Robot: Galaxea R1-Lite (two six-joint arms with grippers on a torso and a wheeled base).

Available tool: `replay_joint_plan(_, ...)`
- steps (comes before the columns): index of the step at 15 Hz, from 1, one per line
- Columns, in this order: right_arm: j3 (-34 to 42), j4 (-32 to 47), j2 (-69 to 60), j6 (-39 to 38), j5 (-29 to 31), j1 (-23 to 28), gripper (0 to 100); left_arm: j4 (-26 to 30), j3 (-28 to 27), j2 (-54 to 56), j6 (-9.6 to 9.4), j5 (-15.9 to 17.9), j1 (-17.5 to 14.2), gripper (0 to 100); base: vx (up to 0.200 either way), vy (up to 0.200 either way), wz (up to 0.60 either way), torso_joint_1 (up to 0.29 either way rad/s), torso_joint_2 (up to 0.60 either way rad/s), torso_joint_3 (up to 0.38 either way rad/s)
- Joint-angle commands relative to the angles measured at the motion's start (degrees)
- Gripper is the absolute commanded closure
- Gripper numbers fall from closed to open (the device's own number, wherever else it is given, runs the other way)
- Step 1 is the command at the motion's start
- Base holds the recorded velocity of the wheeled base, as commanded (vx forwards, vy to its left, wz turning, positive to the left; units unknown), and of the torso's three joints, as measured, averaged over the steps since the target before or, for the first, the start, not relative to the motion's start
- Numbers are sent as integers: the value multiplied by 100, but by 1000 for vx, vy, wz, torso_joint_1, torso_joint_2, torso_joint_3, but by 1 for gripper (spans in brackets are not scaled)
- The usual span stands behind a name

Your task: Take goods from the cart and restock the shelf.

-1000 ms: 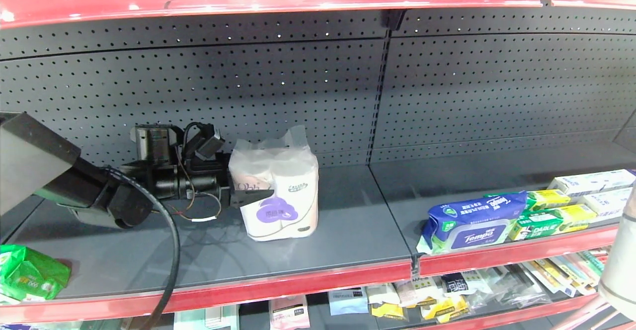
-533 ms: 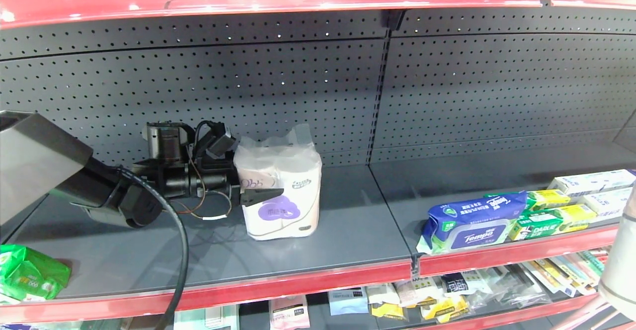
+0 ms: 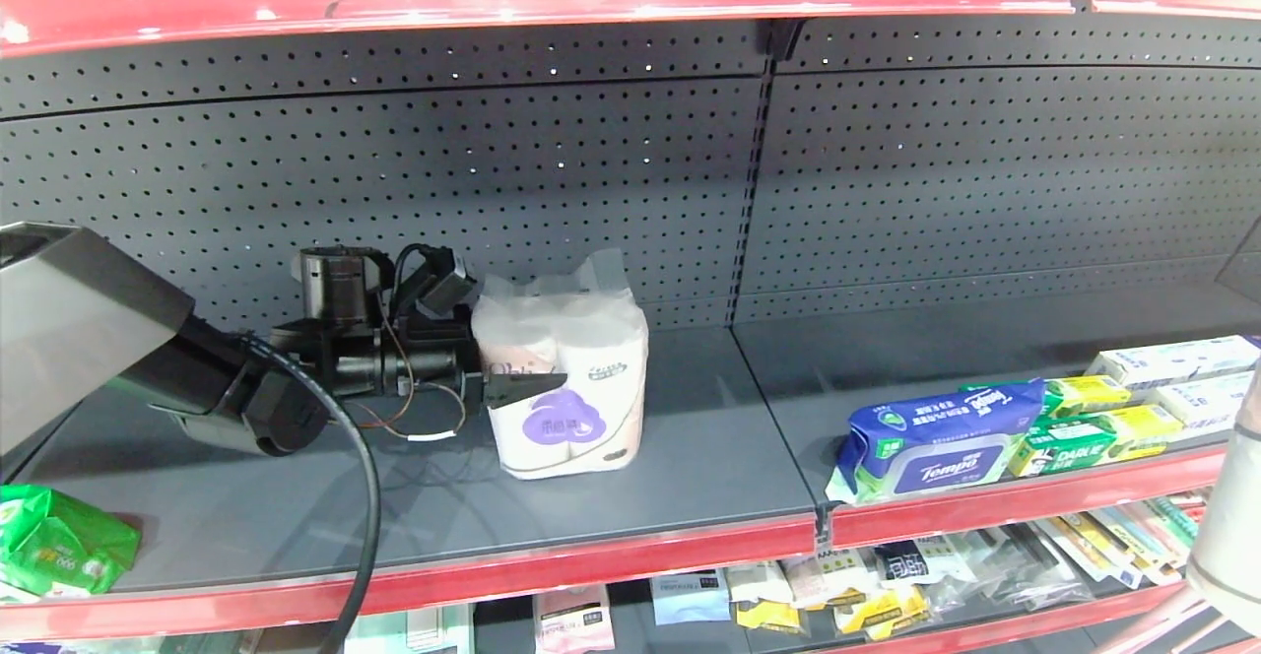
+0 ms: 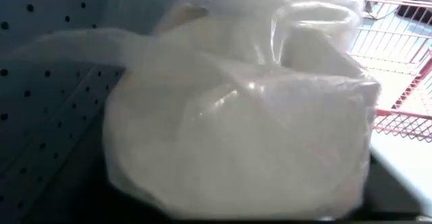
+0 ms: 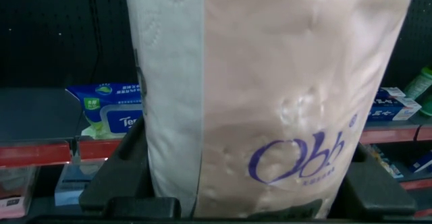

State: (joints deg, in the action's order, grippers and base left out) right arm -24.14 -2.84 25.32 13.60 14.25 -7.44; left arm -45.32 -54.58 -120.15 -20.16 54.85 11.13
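The left gripper (image 3: pixel 517 388) is closing on the toilet-roll pack (image 3: pixel 576 378), which stands upright on the shelf (image 3: pixel 690 437). It is well back from the red front lip, with open deck to its right as far as the wipes packet (image 3: pixel 931 447). The right gripper (image 5: pixel 243 197) grips a second roll pack (image 5: pixel 283 82) between its fingers — held out in front of the shelving.

**Grey shell, black joints, loose wiring**

The left arm (image 3: pixel 89 329) has a boxy grey forearm cover, then rounded black joints and a black cylinder at the wrist. A thick black cable (image 3: pixel 365 496) loops beneath it, beside thin reddish wires (image 3: pixel 424 418) with a white tag. The left hand (image 3: pixel 532 368) is black with a flat pointed finger. The right arm (image 3: pixel 1227 526) is out of view, and the right hand (image 5: pixel 250 183) has blocky black fingers.
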Motion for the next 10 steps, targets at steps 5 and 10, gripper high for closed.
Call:
replay_joint_plan(5,-3,-6,70,2,-10,-12,100,-3,597,370,-32,26,-85,100,0,0,0,0,0,0)
replay_joint_plan(10,-3,-6,140,2,-28,-12,100,-11,1134,879,-49,334,-515,100,0,0,0,0,0,0)
